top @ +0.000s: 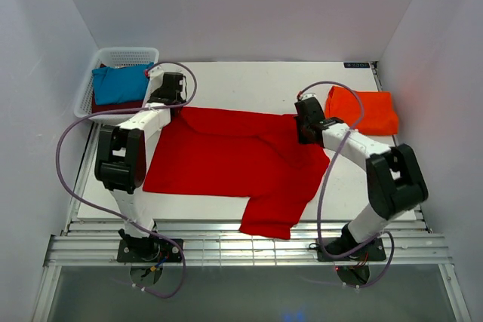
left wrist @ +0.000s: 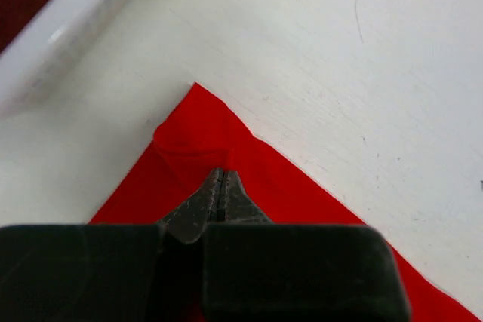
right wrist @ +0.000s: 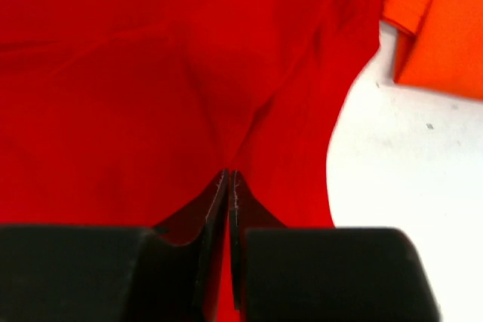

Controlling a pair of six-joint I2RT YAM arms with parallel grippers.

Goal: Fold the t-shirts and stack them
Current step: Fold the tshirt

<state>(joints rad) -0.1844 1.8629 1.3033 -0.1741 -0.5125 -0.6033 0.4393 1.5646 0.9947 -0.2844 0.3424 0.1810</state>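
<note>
We find the bright red soft cloth t-shirt (top: pixel 234 160) spread mostly flat across the centre of the white table (top: pixel 249 81), with one flap reaching toward the lower edge. The left hand (left wrist: pixel 221 175) hovers above its puckered upper-left corner, fingers pressed together. The right hand (right wrist: pixel 229 179) clamps a creased fold at the upper-right edge. A folded orange-red t-shirt (top: pixel 366 111) lies at upper right.

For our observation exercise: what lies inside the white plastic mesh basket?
In the basket, a teal-blue cloth t-shirt lies on dark maroon cloth, mostly covered; anything beneath is hidden.
</note>
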